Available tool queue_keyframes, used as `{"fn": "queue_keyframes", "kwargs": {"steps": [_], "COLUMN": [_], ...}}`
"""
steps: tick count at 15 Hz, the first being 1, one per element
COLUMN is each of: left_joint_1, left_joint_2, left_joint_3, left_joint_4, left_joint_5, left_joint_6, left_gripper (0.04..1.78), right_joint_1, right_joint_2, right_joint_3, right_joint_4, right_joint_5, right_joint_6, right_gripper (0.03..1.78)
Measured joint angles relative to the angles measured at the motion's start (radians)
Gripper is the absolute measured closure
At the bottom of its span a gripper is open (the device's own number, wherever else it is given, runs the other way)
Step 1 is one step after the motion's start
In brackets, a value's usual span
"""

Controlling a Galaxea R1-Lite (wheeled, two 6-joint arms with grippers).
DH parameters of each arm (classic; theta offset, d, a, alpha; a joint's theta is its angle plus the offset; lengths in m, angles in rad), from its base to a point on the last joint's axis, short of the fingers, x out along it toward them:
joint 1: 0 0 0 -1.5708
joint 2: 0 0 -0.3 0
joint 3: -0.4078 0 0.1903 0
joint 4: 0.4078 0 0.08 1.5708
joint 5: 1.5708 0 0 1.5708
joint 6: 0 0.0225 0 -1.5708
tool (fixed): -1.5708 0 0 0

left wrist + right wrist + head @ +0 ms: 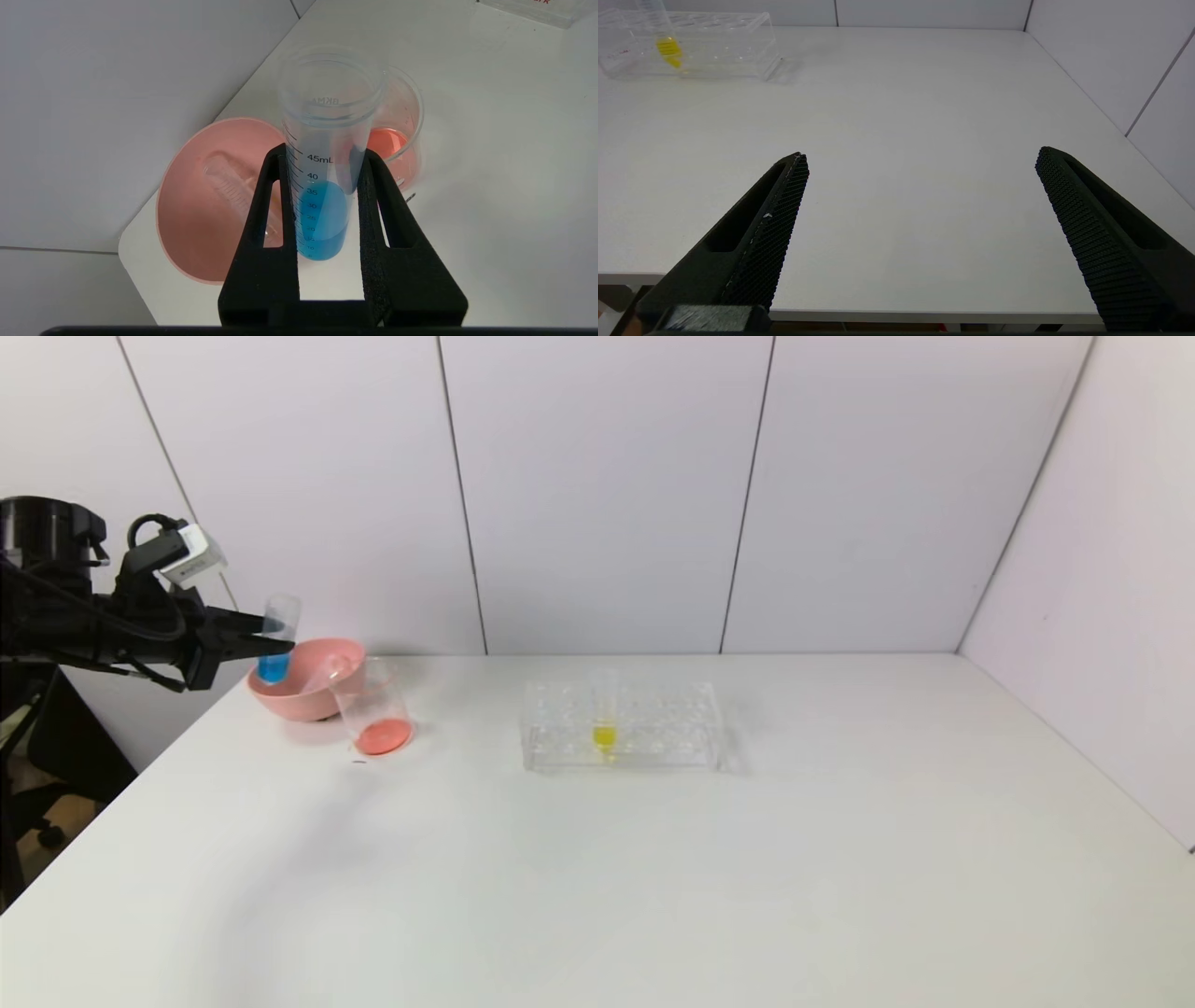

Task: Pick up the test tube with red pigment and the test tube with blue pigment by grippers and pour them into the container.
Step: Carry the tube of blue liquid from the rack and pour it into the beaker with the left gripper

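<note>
The test tube with blue pigment (pixel 278 614) stands upright above the left side of the pink bowl (pixel 322 702), with my left gripper (pixel 277 644) shut on its middle. In the left wrist view the black fingers (pixel 373 196) clamp both sides of the tube (pixel 322 210), and blue liquid fills its lower part. The container (pixel 373 705), a clear beaker with orange-red liquid in its bottom (pixel 387 140), stands just right of the bowl. The test tube that held red pigment lies empty in the pink bowl. My right gripper (pixel 922 156) hangs open over the table's near edge, holding nothing.
The empty clear tube (pixel 229 186) lies inside the pink bowl (pixel 187 233). A clear tube rack (pixel 653 747) at mid-table holds a yellow-liquid tube (pixel 604 733). The walls stand close behind the bowl, and the table's left edge is just beside it.
</note>
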Motion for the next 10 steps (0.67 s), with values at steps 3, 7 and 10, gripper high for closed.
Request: {"fn": "queue_keyframes", "kwargs": {"steps": [3, 7, 10], "left_joint_1": [0.006, 0.008, 0.007], "left_joint_2": [0.013, 0.038, 0.063], "left_joint_3": [-0.052, -0.131, -0.205], "left_joint_4": [0.094, 0.173, 0.272], "left_joint_5": [0.012, 0.012, 0.012], "left_joint_6": [0.057, 0.140, 0.224], "left_gripper": [1.44, 1.44, 1.44], "right_joint_1": [0.000, 0.000, 0.000], "right_joint_2": [0.000, 0.000, 0.000], "right_joint_3": [0.000, 0.000, 0.000], "right_joint_4": [0.000, 0.000, 0.000], "right_joint_5": [0.000, 0.000, 0.000], "right_joint_6": [0.000, 0.000, 0.000], "right_gripper": [0.04, 0.04, 0.04]}}
